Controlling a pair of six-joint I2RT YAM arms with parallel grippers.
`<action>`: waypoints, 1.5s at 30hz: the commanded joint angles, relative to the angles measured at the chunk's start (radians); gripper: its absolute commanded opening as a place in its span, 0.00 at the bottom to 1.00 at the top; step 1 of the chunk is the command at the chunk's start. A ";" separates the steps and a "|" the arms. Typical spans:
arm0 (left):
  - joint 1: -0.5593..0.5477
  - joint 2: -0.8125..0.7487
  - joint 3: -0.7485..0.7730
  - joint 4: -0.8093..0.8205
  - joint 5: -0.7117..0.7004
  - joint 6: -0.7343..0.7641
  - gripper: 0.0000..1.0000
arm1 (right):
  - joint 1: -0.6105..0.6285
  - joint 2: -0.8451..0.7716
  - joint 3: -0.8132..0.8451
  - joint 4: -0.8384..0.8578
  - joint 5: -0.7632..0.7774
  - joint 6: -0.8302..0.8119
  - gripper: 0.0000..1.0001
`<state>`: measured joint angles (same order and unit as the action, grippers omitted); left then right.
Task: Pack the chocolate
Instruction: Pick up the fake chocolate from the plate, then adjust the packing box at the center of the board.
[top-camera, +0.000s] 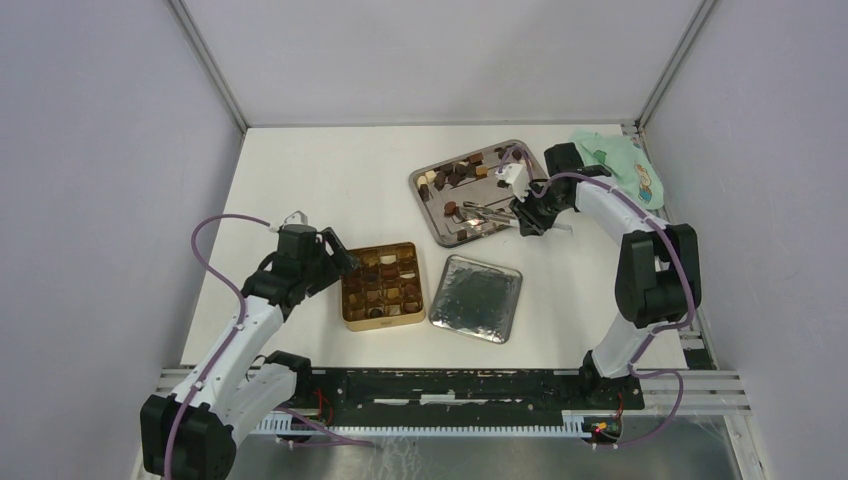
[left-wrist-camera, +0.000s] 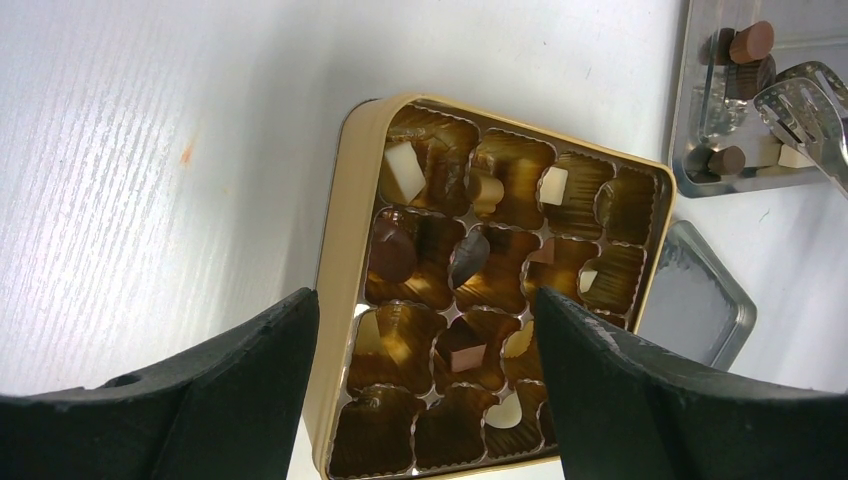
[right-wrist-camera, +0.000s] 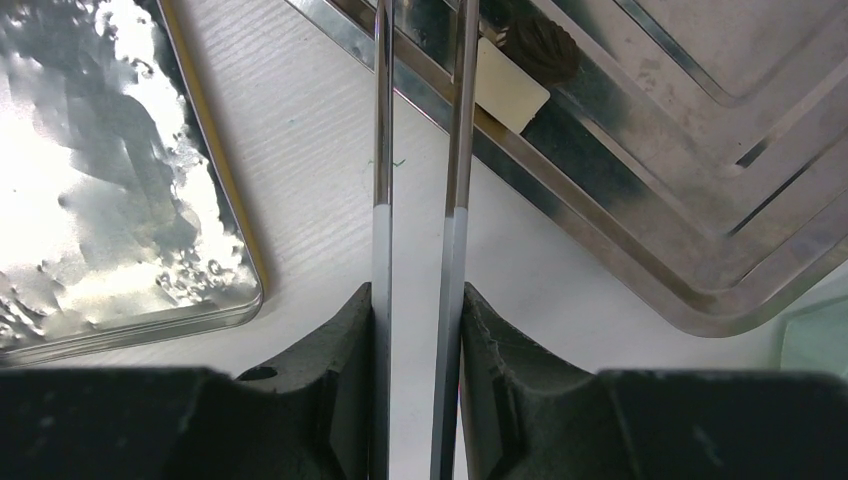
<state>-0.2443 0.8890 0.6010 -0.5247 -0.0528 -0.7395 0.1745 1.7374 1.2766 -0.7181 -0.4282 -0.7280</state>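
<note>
- Many chocolate (top-camera: 462, 170) pieces are seen on the steel tray (top-camera: 428, 215), and some in the gold tin (top-camera: 382, 322); a loosely pinched piece could be dropped between them.
- Left gripper (left-wrist-camera: 425, 300) is spread wide over the tin, with nothing grasped.
- Right gripper (right-wrist-camera: 418, 300) is clenched on the tongs (right-wrist-camera: 383, 150); their tips are cut off, so any held piece cannot be told.

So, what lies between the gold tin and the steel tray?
Nothing: the top view shows only bare table between tin and tray. The lid lies beside the tin.
</note>
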 joint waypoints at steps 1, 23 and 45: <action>-0.003 -0.013 0.034 0.019 -0.017 0.045 0.84 | 0.010 0.014 0.047 0.028 -0.021 0.022 0.32; -0.003 -0.034 0.017 0.012 -0.022 0.040 0.84 | 0.058 0.036 0.101 0.060 0.041 0.055 0.15; -0.003 0.169 0.089 0.084 -0.070 0.133 0.61 | 0.017 -0.100 0.038 0.090 -0.055 0.080 0.00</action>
<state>-0.2443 1.0050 0.6235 -0.5106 -0.1036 -0.6792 0.1944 1.6852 1.3182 -0.6662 -0.4370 -0.6655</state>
